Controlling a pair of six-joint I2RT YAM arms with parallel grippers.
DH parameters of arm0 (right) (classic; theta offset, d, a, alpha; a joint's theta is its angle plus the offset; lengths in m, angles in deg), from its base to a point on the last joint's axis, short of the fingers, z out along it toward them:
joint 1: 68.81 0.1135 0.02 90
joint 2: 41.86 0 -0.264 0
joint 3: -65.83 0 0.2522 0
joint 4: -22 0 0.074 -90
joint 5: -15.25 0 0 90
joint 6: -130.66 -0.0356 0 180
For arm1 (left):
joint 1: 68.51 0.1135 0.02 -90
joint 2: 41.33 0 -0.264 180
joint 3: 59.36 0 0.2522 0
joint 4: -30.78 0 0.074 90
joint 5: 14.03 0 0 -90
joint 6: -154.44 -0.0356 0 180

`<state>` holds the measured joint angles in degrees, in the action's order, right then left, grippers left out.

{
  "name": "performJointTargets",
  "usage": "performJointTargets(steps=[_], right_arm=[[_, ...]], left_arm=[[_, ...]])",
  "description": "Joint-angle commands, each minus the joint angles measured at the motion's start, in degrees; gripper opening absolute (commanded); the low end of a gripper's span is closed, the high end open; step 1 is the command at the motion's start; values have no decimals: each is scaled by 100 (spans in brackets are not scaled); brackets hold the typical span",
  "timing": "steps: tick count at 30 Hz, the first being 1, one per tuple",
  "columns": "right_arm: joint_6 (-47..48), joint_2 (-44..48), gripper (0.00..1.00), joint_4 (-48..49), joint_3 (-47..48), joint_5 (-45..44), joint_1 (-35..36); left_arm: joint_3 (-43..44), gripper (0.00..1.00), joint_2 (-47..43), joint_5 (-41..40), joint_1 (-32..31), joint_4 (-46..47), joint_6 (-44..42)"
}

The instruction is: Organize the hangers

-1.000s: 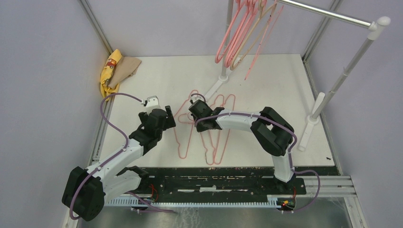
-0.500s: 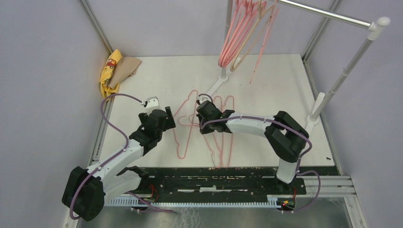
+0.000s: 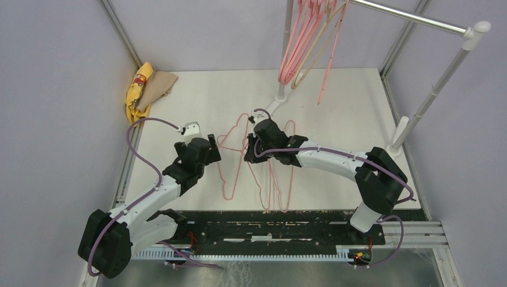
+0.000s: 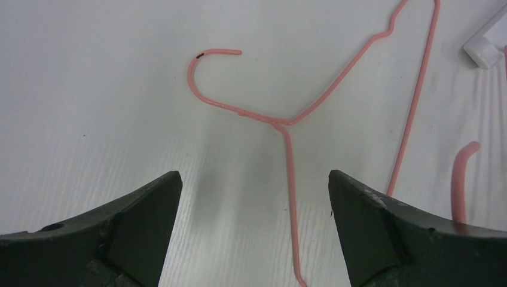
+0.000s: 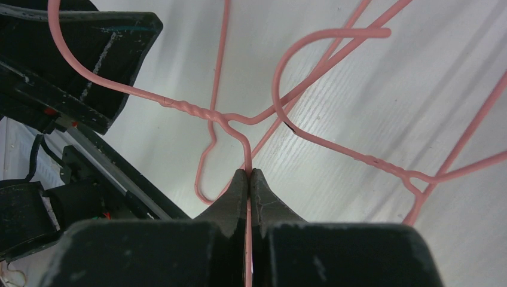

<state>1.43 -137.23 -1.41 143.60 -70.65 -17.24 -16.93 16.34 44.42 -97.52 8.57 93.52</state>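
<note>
My right hand (image 5: pixel 248 174) clamps thin pink wire hanger (image 5: pixel 179 106) below twisted neck; judge it light, springy, slip-prone; left hand (image 4: pixel 254 194) wide, empty.

My right gripper (image 5: pixel 248 173), part open a second ago, now pinches shut on the thin pink wire hanger (image 5: pixel 191 109) just below its twisted neck. My right arm (image 3: pixel 335 156) has risen higher over the table (image 3: pixel 197 95), elbow swung out rightward. The pink wires on the table lie shifted. The hanging bunch (image 3: pixel 293 48) on the rail (image 3: pixel 412 18) has swung slightly rightward.
</note>
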Motion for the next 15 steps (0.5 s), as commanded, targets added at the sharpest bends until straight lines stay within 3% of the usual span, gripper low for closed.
performJointTargets(steps=[1, 15], right_arm=[[-267, 456, 1, 487, -70, 153, -33], [-1230, 944, 1, 1746, -254, 1045, -232]], left_arm=[[-31, 99, -267, -373, -8, 61, 432], [106, 99, -725, -780, -9, -420, 751]])
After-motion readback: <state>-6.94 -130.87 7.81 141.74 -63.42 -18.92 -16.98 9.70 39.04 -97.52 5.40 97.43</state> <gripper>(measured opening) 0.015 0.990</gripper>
